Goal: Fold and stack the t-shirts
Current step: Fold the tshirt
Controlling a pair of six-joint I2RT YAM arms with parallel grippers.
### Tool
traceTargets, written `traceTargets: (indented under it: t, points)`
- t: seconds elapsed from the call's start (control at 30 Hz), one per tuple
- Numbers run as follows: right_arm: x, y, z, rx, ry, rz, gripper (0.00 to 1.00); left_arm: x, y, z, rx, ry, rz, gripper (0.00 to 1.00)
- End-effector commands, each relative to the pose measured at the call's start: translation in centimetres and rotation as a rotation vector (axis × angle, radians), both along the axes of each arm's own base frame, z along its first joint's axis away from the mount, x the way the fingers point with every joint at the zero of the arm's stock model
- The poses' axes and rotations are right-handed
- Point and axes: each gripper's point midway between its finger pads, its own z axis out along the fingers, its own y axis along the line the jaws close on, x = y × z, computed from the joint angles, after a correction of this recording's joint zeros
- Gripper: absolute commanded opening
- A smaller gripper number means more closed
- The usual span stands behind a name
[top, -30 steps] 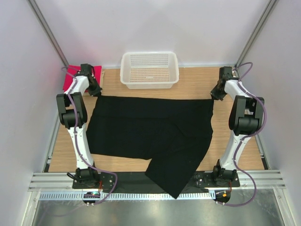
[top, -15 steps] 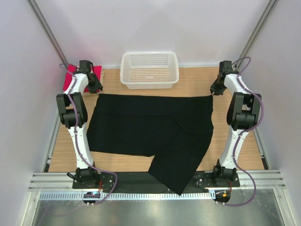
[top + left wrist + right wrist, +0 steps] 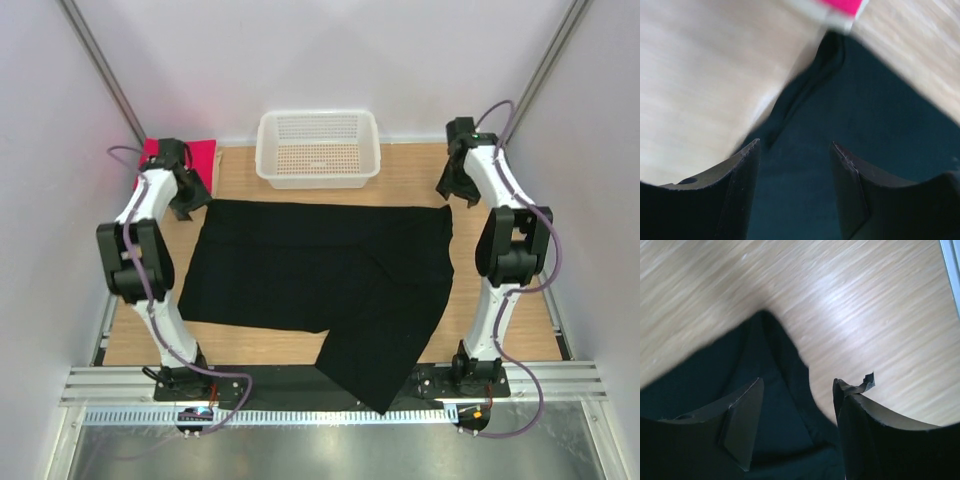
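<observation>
Pale wood tabletop (image 3: 400,180) fills the white-walled cell before us; across it we see the black t-shirt (image 3: 320,270) spread flat, its far edge running straight between the two arms, one near corner trailing past the wood; behind it, by the back wall, stands the white mesh basket (image 3: 318,178); the pink-red t-shirt (image 3: 205,155) lies in the far left corner, partly hidden by the left arm; the left gripper (image 3: 795,145) hovers over the black shirt's far left corner, fingers parted, holding nothing; the right gripper (image 3: 797,382) hangs above the far right corner, likewise spread and empty
</observation>
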Motion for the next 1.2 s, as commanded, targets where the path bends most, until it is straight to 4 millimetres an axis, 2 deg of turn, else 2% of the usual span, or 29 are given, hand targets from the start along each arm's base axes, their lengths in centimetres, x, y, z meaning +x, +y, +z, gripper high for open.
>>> traceTargets:
  t: [0.0, 0.03, 0.07, 0.1, 0.13, 0.2, 0.23, 0.27, 0.33, 0.37, 0.43, 0.47, 0.53, 0.57, 0.6, 0.7, 0.8, 0.97, 1.17]
  points:
    - [-2.5, 3.7, 6.3, -0.068, -0.069, 0.124, 0.65, -3.2, 0.9, 6.1, 0.056, -0.096, 0.058, 0.58]
    - [-3.2, 6.0, 7.8, -0.053, -0.105, 0.181, 0.65, -5.1, 0.9, 5.6, 0.059, -0.066, 0.068, 0.58]
    - [-4.4, 7.1, 7.5, -0.041, -0.092, 0.214, 0.65, -6.4, 0.9, 5.6, 0.059, -0.051, 0.078, 0.57]
    - [-5.2, 8.5, 7.7, -0.025, -0.098, 0.252, 0.65, -7.6, 0.9, 7.2, 0.044, -0.089, 0.104, 0.57]
    - [-6.1, 12.5, 7.7, 0.032, -0.112, 0.356, 0.64, -9.7, 1.3, 5.6, 0.023, -0.042, 0.137, 0.57]
    - [-9.1, 16.0, 7.8, 0.092, -0.117, 0.471, 0.64, -12.0, 1.3, 5.2, -0.030, -0.042, 0.184, 0.55]
    - [-10.1, 17.9, 7.7, 0.127, -0.126, 0.521, 0.64, -13.9, 0.9, 4.7, -0.062, -0.042, 0.217, 0.54]
    - [-12.9, 21.2, 7.1, 0.194, -0.101, 0.631, 0.65, -15.1, 1.2, 4.3, -0.080, -0.037, 0.255, 0.54]
    - [-15.3, 23.7, 6.5, 0.248, -0.081, 0.711, 0.64, -17.0, 0.9, 3.4, -0.136, -0.020, 0.304, 0.54]
    - [-17.6, 25.6, 5.5, 0.289, -0.039, 0.778, 0.64, -18.7, 0.9, 2.5, -0.164, 0.007, 0.337, 0.53]
    - [-19.6, 26.9, 5.3, 0.334, -0.029, 0.834, 0.64, -20.5, 0.8, 1.4, -0.181, 0.054, 0.390, 0.52]
    - [-20.9, 27.6, 4.5, 0.359, -0.008, 0.870, 0.64, -21.7, 0.9, 0.6, -0.192, 0.076, 0.427, 0.52]
    - [-21.9, 28.1, 4.7, 0.398, -0.026, 0.900, 0.65, -22.6, 0.9, -0.4, -0.209, 0.087, 0.464, 0.49]
    - [-22.6, 27.9, 4.0, 0.405, -0.007, 0.905, 0.64, -22.8, 0.9, -0.6, -0.222, 0.084, 0.488, 0.49]
    - [-23.1, 28.0, 4.1, 0.428, -0.008, 0.913, 0.65, -23.5, 0.9, -1.6, -0.226, 0.104, 0.510, 0.49]
    - [-24.2, 27.7, 3.5, 0.444, 0.020, 0.930, 0.64, -24.3, 1.2, -2.3, -0.221, 0.114, 0.584, 0.56]
    - [-24.9, 27.5, 3.9, 0.456, 0.010, 0.953, 0.64, -25.2, 1.8, -3.1, -0.226, 0.128, 0.666, 0.61]
    - [-25.5, 27.0, 4.7, 0.458, -0.006, 0.967, 0.64, -25.6, 2.9, -4.2, -0.254, 0.135, 0.773, 0.55]
    - [-26.6, 26.6, 4.2, 0.471, 0.019, 0.981, 0.64, -27.2, 3.9, -5.0, -0.190, 0.176, 0.863, 0.56]
